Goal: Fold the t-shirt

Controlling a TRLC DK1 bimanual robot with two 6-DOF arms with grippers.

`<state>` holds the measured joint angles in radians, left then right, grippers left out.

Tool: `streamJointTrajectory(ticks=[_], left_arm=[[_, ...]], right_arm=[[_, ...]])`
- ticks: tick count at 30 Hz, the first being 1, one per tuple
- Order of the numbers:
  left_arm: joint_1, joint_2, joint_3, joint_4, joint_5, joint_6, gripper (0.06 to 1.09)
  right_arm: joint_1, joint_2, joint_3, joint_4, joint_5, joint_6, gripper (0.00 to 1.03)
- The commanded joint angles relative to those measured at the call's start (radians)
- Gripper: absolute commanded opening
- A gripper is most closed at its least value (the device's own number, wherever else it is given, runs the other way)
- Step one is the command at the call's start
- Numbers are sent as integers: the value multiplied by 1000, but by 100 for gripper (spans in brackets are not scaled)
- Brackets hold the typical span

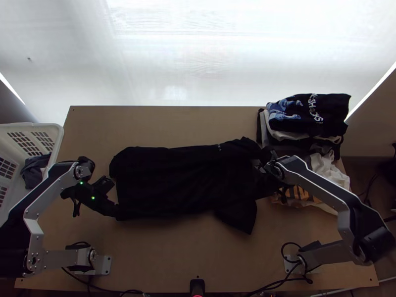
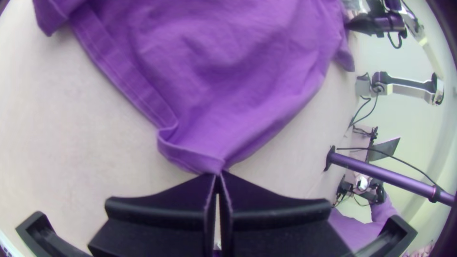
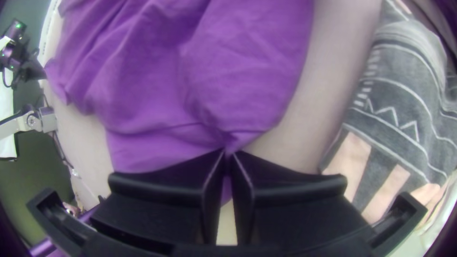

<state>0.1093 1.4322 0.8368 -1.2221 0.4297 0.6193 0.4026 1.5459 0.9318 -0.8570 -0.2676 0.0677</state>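
Note:
In the top view my left gripper (image 1: 112, 210) is at the lower left corner of the black t-shirt (image 1: 173, 178). The shirt lies lengthwise across the table, a sleeve sticking out toward the near edge. My right gripper (image 1: 262, 169) is at the shirt's right end, partly hidden by its own arm. The left wrist view has the left gripper (image 2: 217, 174) shut on a hemmed corner of the t-shirt (image 2: 228, 71). Seen from the right wrist, the right gripper (image 3: 229, 153) is shut on a gathered bit of the t-shirt (image 3: 238, 71), with folds running from the fingertips.
A stack of folded clothes (image 1: 309, 116) stands at the table's back right. Loose light and patterned clothes (image 1: 326, 173) lie just below it, close to the right gripper. On the left is a white basket (image 1: 57, 141) holding dark cloth. Bare wooden table (image 1: 163, 252) shows along the near side.

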Motion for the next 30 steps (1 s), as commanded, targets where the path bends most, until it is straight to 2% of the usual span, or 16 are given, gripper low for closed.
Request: streamJointTrajectory(ticks=[1,8,12,16,25,30], left_arm=[[144,-49,35,-7,24,23,9],[244,-53,82,-17,32,19,9],[237,-55,105,-19,41,10,9],[245,-49,113,-20,40,11,9],[225,-49,168,-59,41,8,9],[141,5,286,-57,41,-49,9]], right_arm=[[-42,-191,-8,-42,18,-14,3],[-123,-306,62,-166,18,-54,3],[-117,-299,107,-177,19,-63,3],[-173,-287,116,-178,18,-86,3],[-107,-199,265,-208,16,-75,3],[-90,-109,389,-217,16,-75,3]])
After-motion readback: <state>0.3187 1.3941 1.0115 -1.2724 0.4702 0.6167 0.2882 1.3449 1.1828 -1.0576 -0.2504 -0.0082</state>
